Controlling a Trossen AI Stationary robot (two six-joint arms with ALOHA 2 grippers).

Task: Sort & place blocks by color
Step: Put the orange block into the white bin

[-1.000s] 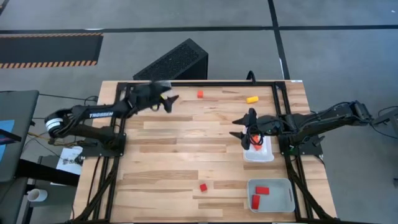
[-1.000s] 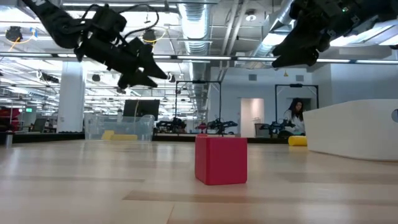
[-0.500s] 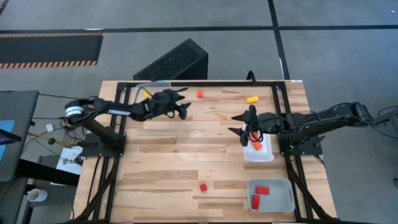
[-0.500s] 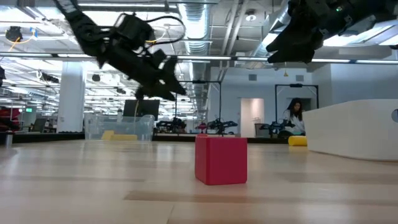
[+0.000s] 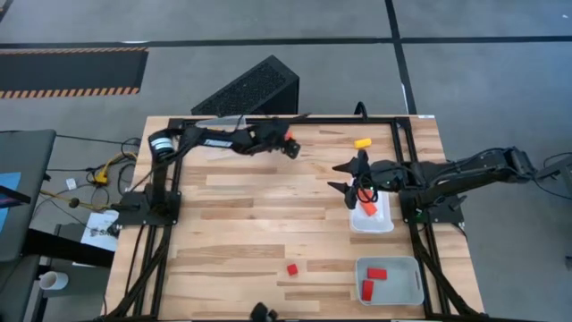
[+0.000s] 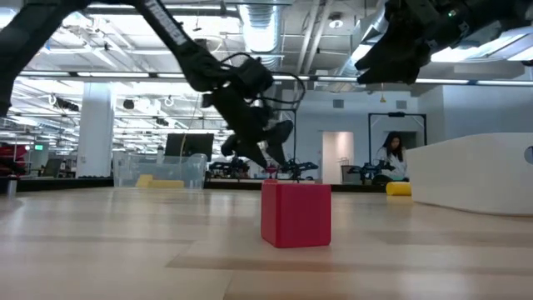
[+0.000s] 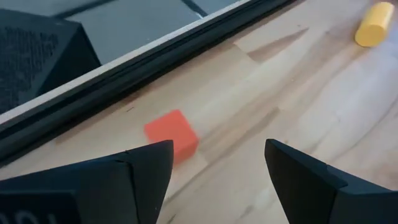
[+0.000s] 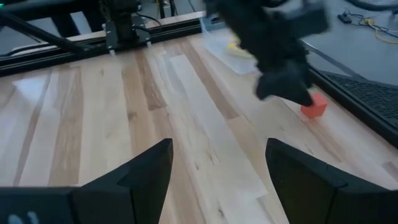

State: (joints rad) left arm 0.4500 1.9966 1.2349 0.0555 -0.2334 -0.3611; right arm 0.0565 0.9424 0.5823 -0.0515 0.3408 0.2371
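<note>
An orange-red cube lies near the table's far edge. My left gripper is open and hovers just on its near side; the low view shows it above the table. A yellow block lies farther right. A red cube sits near the near edge. My right gripper is open over the left end of a clear tray holding an orange block. A second tray holds two red blocks.
A clear tray with something yellow in it sits at the far left corner. A black frame rail runs along the far edge, with a black box beyond it. Bare wood lies between the arms at the table's middle.
My left arm has stretched out and swept toward the table's right along the far edge, coming down from high over the far left corner to just beside the orange-red cube. The blocks and trays stay put.
</note>
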